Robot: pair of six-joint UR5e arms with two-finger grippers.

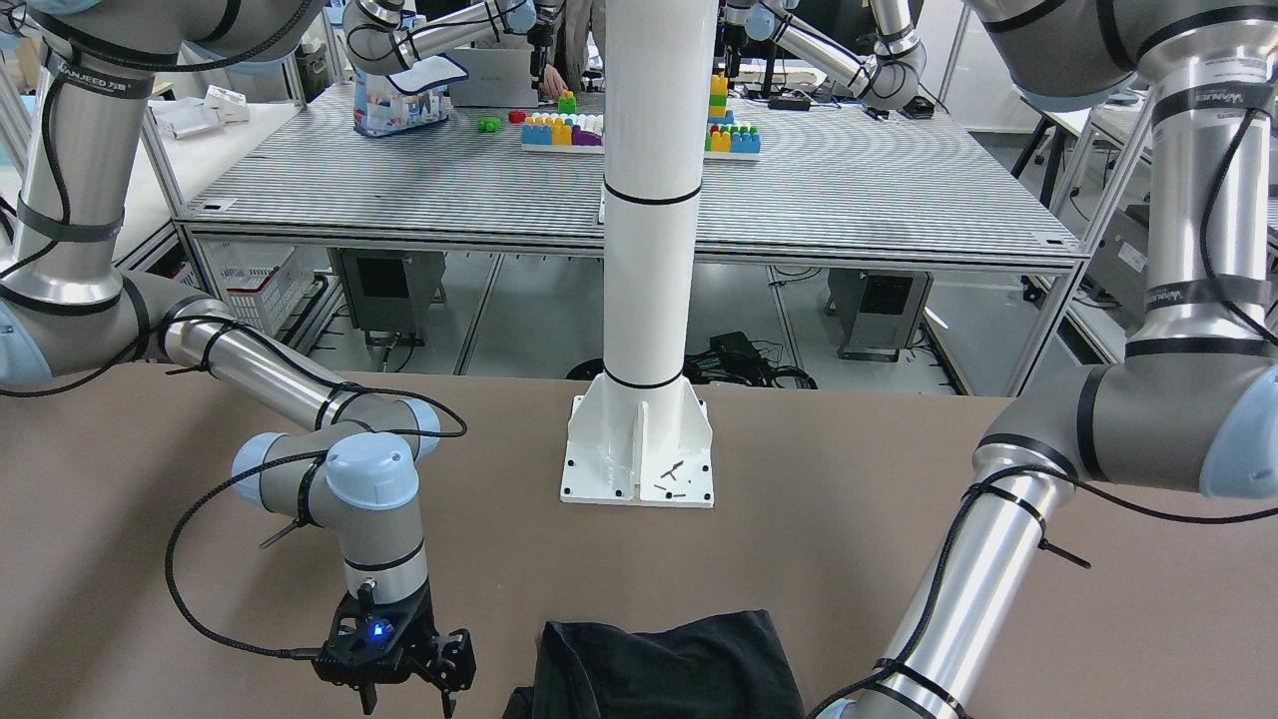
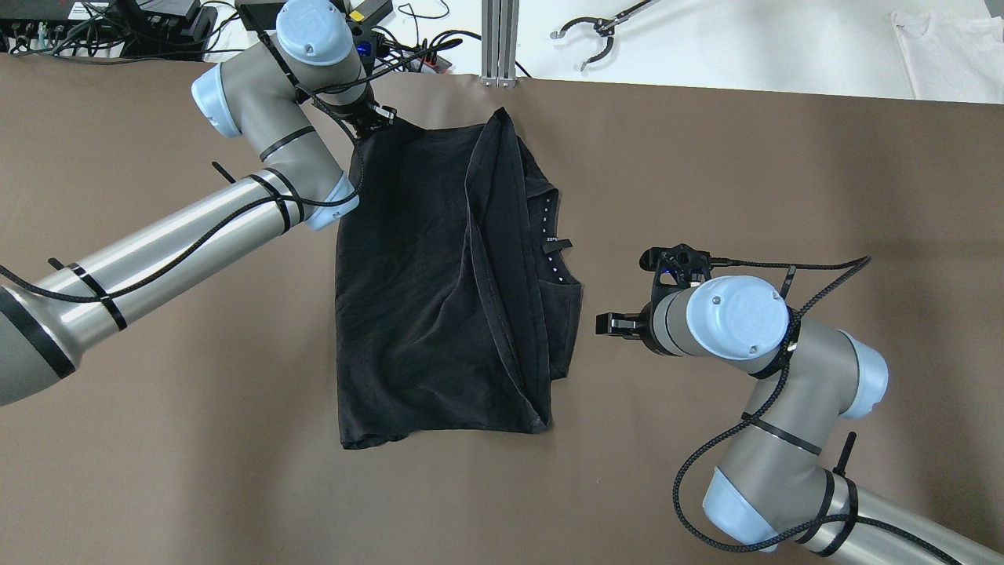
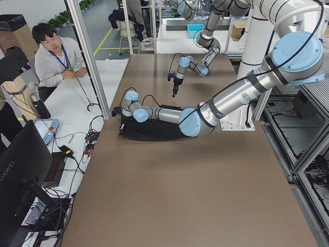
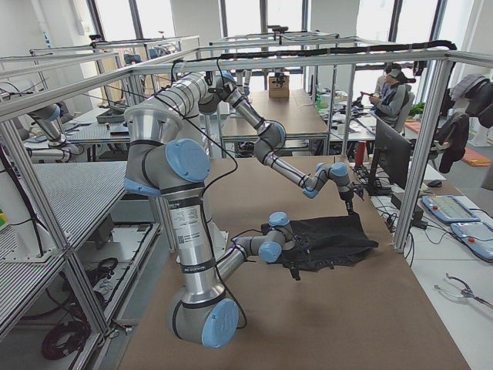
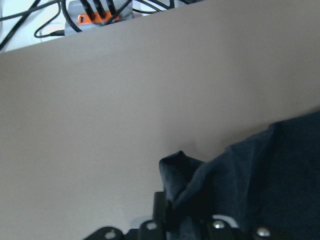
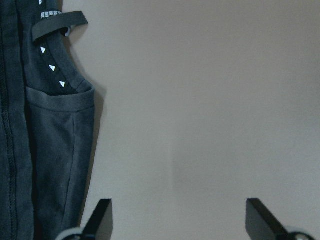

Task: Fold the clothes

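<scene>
Left tool point(image 2: 375, 119) pinches the clothes point(image 2: 423, 275) corner (far edge); right tool point(image 1: 407, 694) gapes beside it.

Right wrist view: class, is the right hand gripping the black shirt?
No; the right hand is open over bare table, with the black shirt lying beside it.

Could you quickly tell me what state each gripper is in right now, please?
Left gripper: closed on the black shirt, at its corner.
Right gripper: open, holding nothing.
</scene>
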